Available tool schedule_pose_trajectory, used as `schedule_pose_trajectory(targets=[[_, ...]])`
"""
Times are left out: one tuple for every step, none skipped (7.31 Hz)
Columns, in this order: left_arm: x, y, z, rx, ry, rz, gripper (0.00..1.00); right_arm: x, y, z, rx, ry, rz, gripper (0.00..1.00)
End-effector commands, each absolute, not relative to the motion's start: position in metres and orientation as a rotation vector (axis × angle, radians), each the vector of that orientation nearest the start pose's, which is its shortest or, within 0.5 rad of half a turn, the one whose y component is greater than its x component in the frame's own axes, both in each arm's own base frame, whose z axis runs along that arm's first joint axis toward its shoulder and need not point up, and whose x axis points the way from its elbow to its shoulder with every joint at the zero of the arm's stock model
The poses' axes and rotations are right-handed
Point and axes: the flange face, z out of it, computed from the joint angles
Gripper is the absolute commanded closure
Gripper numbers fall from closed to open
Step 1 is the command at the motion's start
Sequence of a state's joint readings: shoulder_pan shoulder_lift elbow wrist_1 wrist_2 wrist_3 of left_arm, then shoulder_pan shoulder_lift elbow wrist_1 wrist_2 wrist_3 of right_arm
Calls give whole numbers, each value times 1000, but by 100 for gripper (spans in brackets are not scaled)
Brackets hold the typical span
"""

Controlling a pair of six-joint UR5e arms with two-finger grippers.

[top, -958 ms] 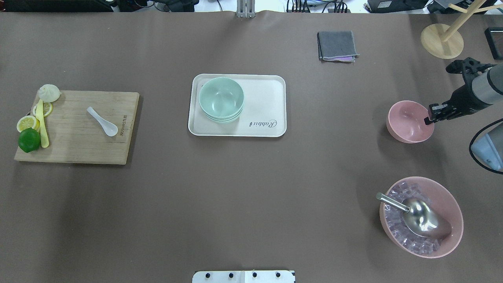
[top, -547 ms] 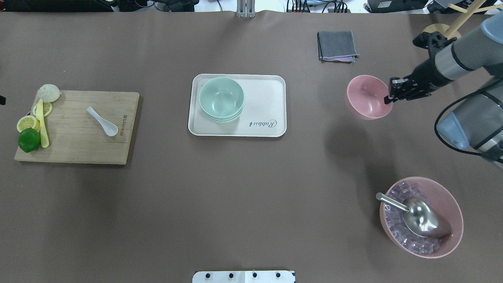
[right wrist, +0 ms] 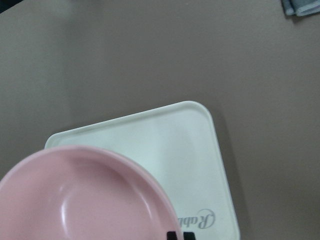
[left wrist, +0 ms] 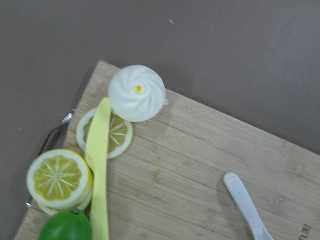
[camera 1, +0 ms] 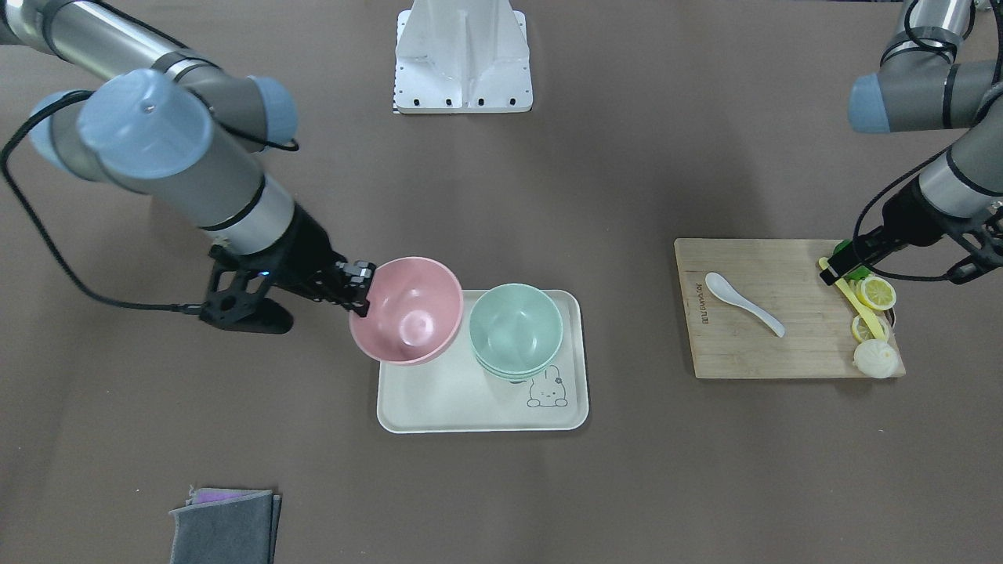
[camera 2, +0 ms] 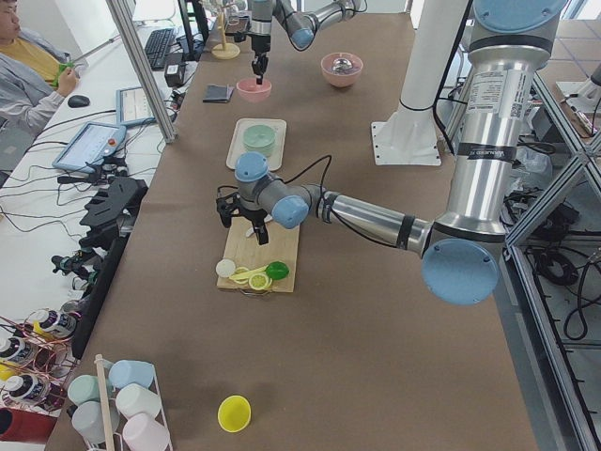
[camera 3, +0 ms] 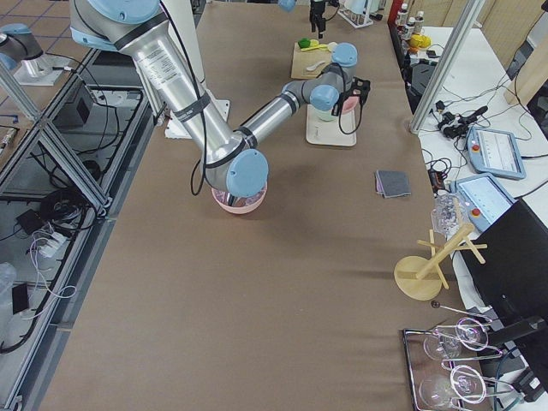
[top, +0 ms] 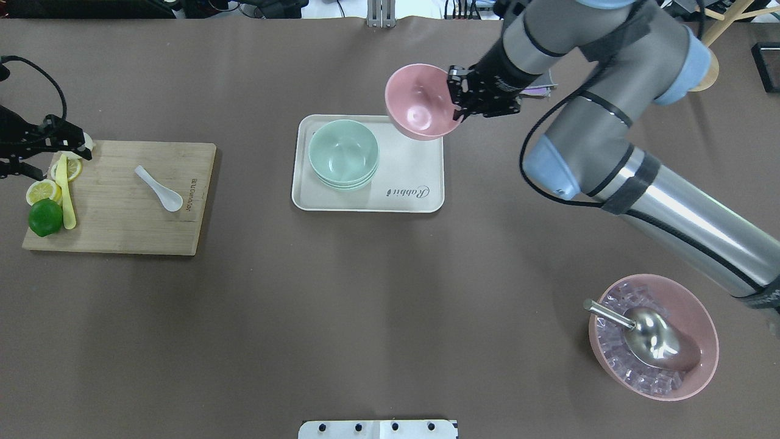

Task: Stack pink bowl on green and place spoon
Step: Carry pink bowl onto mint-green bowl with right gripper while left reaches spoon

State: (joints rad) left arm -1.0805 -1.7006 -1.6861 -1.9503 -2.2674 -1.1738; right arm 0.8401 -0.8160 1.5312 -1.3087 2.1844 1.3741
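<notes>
My right gripper [top: 458, 102] is shut on the rim of the small pink bowl [top: 419, 102]. It holds the bowl tilted in the air over the white tray's [top: 420, 177] far right corner, beside the stack of green bowls [top: 343, 152]. The front view shows the pink bowl [camera 1: 406, 311] next to the green stack [camera 1: 515, 329]. The white spoon [top: 159, 189] lies on the wooden cutting board [top: 122, 231]. My left gripper [top: 78, 145] hovers over the board's far left corner, empty and apparently open. Its wrist view shows the spoon's handle [left wrist: 245, 206].
A lime [top: 45, 217], lemon slices [top: 42, 191], a yellow stick utensil [top: 66, 195] and a white bun [left wrist: 137, 93] sit at the board's left end. A large pink bowl of ice with a steel scoop [top: 653, 344] stands front right. A grey cloth [camera 1: 226, 526] lies far right.
My right gripper lifted the pink bowl off the table at the right and carried it left to the tray's far corner. My left arm came into view over the board's far left corner.
</notes>
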Motion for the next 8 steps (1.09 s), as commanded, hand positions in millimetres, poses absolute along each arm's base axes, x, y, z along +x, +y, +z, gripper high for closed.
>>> schedule_pose_trajectory(targets=[[249,-523,478,-134,878,-476,4,-484,-565,119,-36,-1085,346,100],[254,-524,475,-147,880,-493,4,-518,-567,105,-38,-1062,375,100],[261,-528,480,-174,868,-528,4,-530,-560,107,-42,-1056,366,100],[271,-535,479,-193,864,-553,4,-543,-561,114,-33,-1051,369,100],[284,-533,475,-214,862,-572,4,-550,-560,121,-42,-1051,387,100],[287,-531,478,-232,856,-601,5,-550,-561,125,-56,-1041,397,100],[288,-531,479,-243,853,-619,7,-550,-558,137,-80,-1027,394,100],[293,-533,484,-235,840,-625,7,-550,-558,139,-82,-1026,394,100]])
